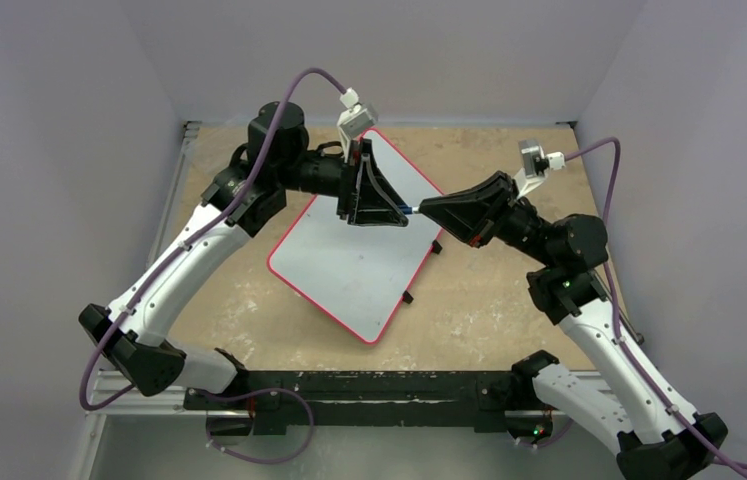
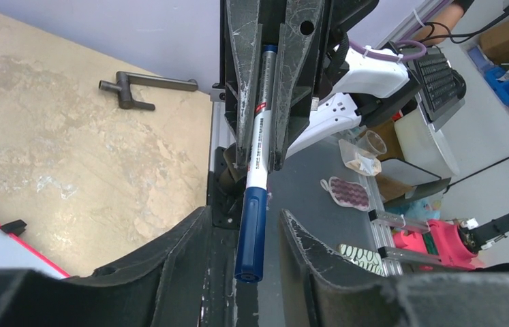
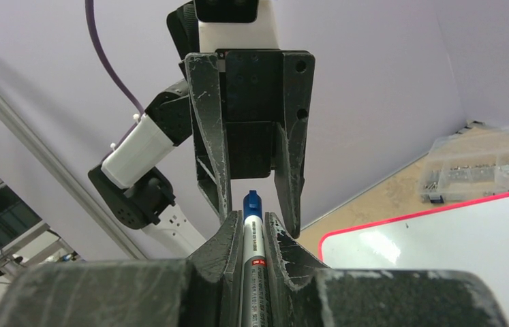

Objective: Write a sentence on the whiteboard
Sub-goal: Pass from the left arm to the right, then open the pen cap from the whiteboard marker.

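Right gripper (image 3: 250, 221) is clamping the marker (image 2: 258, 153) over the whiteboard (image 1: 349, 270); I'm seeing the left gripper (image 2: 243, 214) gaping loosely around its blue cap (image 2: 251, 235).

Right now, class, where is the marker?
In the top view the marker sits over the whiteboard's right edge, between the two arms. The right gripper is shut on its white barrel; its blue cap points between the left gripper's open fingers.

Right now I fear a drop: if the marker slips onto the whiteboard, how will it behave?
The marker is round and smooth, so it would likely roll. It looks stiff and light: the right fingers alone seem to hold it.
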`<control>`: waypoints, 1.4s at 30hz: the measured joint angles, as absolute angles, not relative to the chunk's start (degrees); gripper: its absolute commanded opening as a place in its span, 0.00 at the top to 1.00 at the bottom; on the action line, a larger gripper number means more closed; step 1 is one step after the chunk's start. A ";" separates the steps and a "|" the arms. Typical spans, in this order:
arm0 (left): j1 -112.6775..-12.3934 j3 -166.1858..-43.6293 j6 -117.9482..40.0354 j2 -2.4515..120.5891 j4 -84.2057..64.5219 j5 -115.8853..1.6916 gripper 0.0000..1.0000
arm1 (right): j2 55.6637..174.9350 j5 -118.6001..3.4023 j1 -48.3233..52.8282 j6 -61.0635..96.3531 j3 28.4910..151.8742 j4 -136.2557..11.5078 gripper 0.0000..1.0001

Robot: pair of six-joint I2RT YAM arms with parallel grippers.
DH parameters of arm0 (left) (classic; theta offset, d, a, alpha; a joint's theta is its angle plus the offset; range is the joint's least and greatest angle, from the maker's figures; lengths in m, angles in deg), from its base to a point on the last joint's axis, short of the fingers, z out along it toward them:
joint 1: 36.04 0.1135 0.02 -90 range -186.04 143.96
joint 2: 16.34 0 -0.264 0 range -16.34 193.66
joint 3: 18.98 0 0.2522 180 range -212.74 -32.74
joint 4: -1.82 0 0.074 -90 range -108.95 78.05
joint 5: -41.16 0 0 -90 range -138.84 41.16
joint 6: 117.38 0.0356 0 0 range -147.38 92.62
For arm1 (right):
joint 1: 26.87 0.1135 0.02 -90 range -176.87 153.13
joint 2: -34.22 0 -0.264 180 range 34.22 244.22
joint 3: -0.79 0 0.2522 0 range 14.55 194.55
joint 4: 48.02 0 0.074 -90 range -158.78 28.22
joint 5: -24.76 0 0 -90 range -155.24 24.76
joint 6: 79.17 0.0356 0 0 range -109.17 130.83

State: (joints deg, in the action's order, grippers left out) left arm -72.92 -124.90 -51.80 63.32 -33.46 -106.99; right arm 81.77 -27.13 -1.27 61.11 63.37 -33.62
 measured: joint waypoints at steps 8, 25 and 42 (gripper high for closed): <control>-73.07 -124.90 -52.85 63.91 -32.44 -108.06 1.00 | 81.72 -27.15 -1.38 61.44 62.80 -33.42 1.00; -73.23 -128.85 -48.68 65.46 -39.58 -108.47 1.00 | 82.29 -24.97 -1.49 61.07 62.80 -33.00 1.00; -73.18 -128.81 -42.34 64.61 -44.46 -105.50 1.00 | 83.34 -27.39 -1.12 60.76 66.45 -43.78 1.00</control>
State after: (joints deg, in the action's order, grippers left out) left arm -73.18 -128.81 -42.34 64.61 -44.46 -105.50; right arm 83.34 -27.39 -1.12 60.76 66.45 -43.78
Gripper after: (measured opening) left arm 0.117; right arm 0.092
